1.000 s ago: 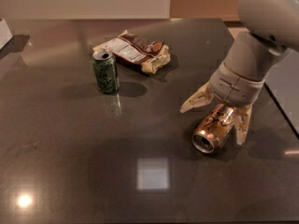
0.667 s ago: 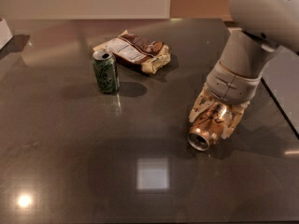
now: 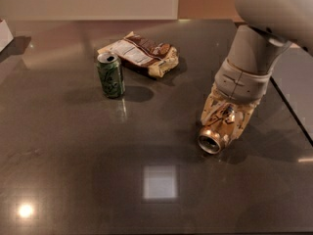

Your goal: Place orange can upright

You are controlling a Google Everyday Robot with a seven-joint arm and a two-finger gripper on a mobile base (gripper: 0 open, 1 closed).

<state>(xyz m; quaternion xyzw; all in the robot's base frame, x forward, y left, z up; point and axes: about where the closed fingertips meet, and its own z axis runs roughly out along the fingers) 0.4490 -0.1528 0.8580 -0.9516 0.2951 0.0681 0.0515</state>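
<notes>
The orange can (image 3: 215,133) is shiny copper-orange and lies on its side on the dark table (image 3: 98,180), right of the middle, with its silver top facing the front left. My gripper (image 3: 224,119) comes down from the upper right on the pale arm. Its cream fingers (image 3: 209,110) are closed against both sides of the can. The can still seems to rest on the table top.
A green can (image 3: 110,75) stands upright at the left middle. A crumpled snack bag (image 3: 141,54) lies just behind it. A white object (image 3: 5,33) sits at the far left edge. The table's right edge (image 3: 293,111) runs close beside the arm.
The fingers were spread wide over the can and have closed in on its sides. The can and arm have shifted slightly left.
</notes>
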